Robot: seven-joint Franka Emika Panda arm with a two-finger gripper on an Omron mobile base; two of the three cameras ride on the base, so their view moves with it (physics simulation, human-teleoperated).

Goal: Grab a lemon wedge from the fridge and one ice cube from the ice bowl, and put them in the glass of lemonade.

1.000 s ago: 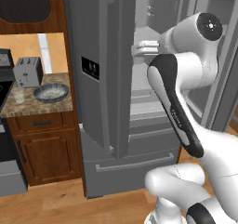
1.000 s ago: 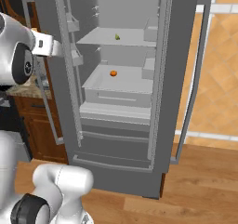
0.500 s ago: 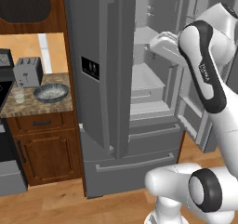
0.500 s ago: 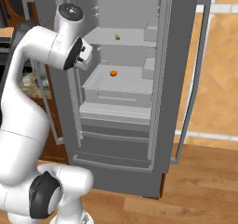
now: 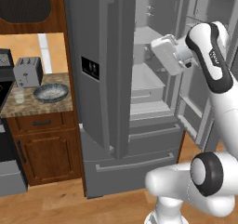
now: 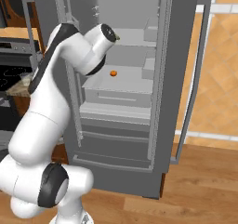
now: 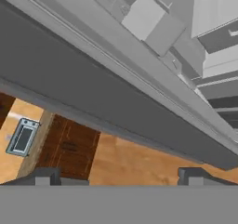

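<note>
**Tool raised in front of the open fridge, lemon wedge hidden**

Currently the tall dark grey French-door fridge [image 6: 139,79] stands with both doors swung wide, its pale grey shelves and 2 lower drawers showing. A small round orange fruit [image 6: 113,73] sits on the middle shelf. The tiny lemon wedge cannot be made out; the arm's wrist covers the upper shelf in the right base view.

The white arm is held in front of the fridge at upper-shelf height. Its tool [image 7: 118,174] shows only as 2 dark fingertips set well apart with nothing between them, so it is spread and empty.

Left of the fridge, on the speckled brown stone desk [image 5: 44,105], lie the wide shallow grey-blue speckled ice bowl [image 5: 50,92], the small clear glass of lemonade [image 5: 18,95] beside it, and a silver toaster [image 5: 28,71] behind them.
</note>
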